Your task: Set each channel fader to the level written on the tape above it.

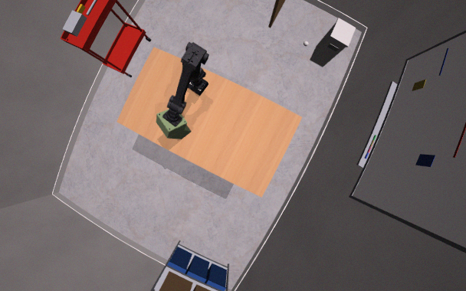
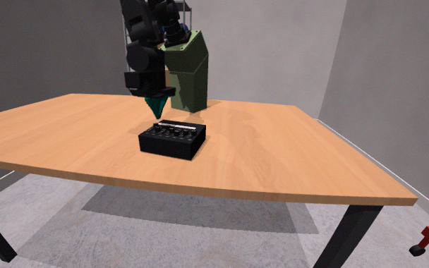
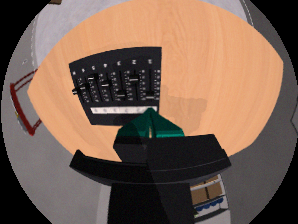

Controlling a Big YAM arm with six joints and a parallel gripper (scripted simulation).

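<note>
The black lighting desk (image 2: 172,139) stands on its feet on the wooden table, with several fader caps and a white tape strip (image 2: 177,125) along its far edge. In the wrist view the desk (image 3: 120,84) shows its faders as a row of slots with the tape (image 3: 123,110) nearest me. My gripper (image 2: 157,115), with green fingers, is shut on nothing and points down just above the desk's far left corner, close to the leftmost fader. In the wrist view the fingertips (image 3: 152,113) sit at the tape's right end. In the overhead view the arm (image 1: 188,76) hides part of the desk.
The arm's green base block (image 2: 186,72) stands on the table just behind the desk. A red cart (image 1: 100,31) stands off the table's corner, and a white-topped cabinet (image 1: 334,40) stands on the floor farther away.
</note>
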